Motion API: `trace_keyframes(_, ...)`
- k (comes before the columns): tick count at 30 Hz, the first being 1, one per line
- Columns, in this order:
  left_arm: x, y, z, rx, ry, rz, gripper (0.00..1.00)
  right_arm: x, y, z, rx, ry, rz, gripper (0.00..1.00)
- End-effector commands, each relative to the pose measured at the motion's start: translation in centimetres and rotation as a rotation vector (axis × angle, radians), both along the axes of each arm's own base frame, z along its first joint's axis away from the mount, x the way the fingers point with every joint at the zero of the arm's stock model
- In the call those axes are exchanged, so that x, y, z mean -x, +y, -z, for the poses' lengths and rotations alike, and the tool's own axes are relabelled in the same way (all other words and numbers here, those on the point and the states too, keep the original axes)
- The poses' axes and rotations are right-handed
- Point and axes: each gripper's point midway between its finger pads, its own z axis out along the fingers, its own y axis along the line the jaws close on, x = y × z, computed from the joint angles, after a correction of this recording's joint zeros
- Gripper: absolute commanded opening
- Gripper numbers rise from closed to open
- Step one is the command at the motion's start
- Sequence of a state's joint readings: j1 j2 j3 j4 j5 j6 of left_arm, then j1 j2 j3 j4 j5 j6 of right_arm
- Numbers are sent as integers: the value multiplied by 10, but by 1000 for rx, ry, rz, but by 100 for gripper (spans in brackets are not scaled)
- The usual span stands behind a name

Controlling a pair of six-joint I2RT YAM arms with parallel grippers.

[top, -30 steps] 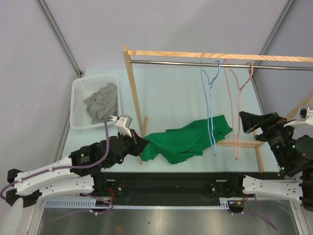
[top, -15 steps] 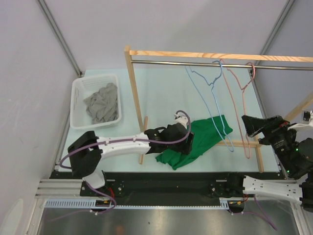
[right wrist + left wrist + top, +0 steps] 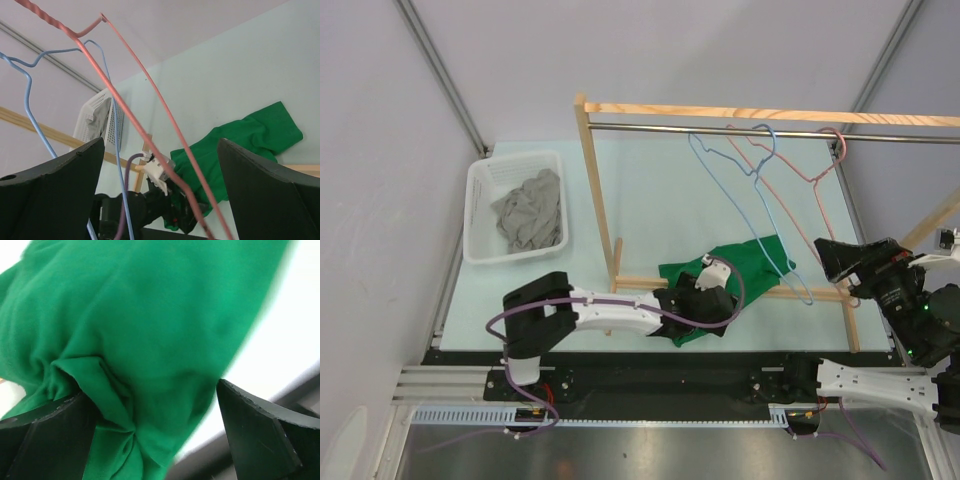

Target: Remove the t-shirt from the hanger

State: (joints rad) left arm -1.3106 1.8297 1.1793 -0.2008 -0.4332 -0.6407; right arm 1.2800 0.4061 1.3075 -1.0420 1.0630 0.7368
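Observation:
The green t-shirt (image 3: 745, 268) lies crumpled on the table under the rack, off both hangers. My left gripper (image 3: 710, 308) hovers over its near left part. In the left wrist view that gripper (image 3: 152, 392) is open, with loose folds of the t-shirt (image 3: 150, 315) between its spread fingers. The blue hanger (image 3: 745, 195) and the pink hanger (image 3: 798, 170) hang bare and tilted from the rail. My right gripper (image 3: 830, 258) is open beside the rack's right end. In the right wrist view the pink hanger (image 3: 131, 116) crosses in front of the right gripper (image 3: 161, 142), with the t-shirt (image 3: 245, 142) beyond it.
A white basket (image 3: 480, 215) holding a grey cloth (image 3: 530, 210) stands at the left. The wooden rack has a metal rail (image 3: 660, 127), a left post (image 3: 595, 190) and a low crossbar (image 3: 820, 294) along the table. The blue hanger's lower corner (image 3: 802, 296) swings near that bar.
My left arm swept right, carrying the shirt's left end toward the middle, and its gripper opened and let go. Both hangers swung and now tilt to the left. The right arm barely moved.

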Motion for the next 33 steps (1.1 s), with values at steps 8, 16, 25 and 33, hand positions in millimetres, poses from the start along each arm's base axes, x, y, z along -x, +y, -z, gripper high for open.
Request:
trace_keyframes(8, -33, 33, 4, -85, -134, -202, 17, 0, 4, 4, -34, 16, -5, 99)
trace_keyframes(16, -4, 73, -50, 54, -98, -123, 0, 0, 4, 4, -42, 16, -1, 100)
trace_keyframes(25, 17, 144, -124, 228, -122, -95, 0, 1, -5, 7, -60, 8, 15, 100)
trace_keyframes(33, -7, 231, -180, 355, -179, -264, 1, 1, -6, 6, -57, 5, 18, 100)
